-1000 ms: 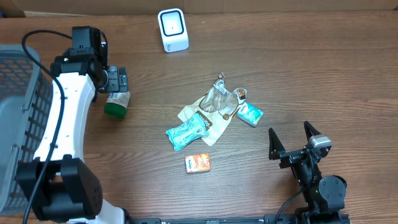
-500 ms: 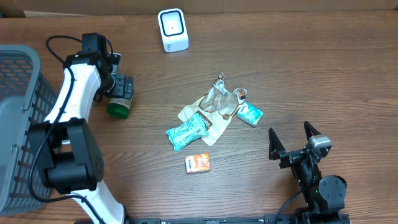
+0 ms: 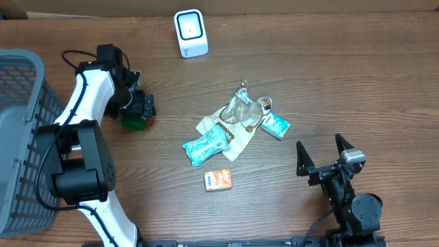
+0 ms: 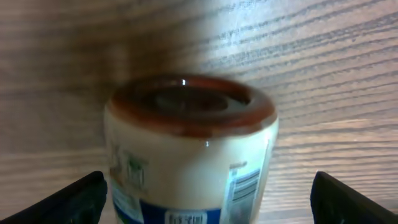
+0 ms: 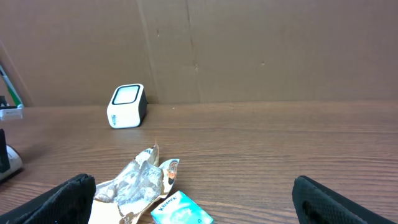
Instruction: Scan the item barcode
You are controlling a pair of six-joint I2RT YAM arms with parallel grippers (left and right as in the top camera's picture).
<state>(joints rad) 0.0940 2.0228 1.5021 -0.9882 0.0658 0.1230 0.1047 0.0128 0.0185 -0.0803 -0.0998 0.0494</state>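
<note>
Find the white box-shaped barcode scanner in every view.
Overhead: white box-shaped barcode scanner at the top, left of centre.
Left wrist: not in it.
Right wrist: left of centre, before the brown cardboard wall.
Shared landmark: crumpled clear plastic wrapper, in overhead and right wrist only.

Soft even light, blurry jar (image 4: 189,155) close-up

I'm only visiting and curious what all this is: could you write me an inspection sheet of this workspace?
Surface: brown wooden table.
Job's things: white scanner at the far edge; green-lidded jar lying on its side.
Clutter: heap of packets; orange box apart from it.
Grippers: left gripper open around the jar; right gripper open, empty.
Cables: black cable looping off the left arm.
Surroundings: grey basket at the left; cardboard wall behind.
</note>
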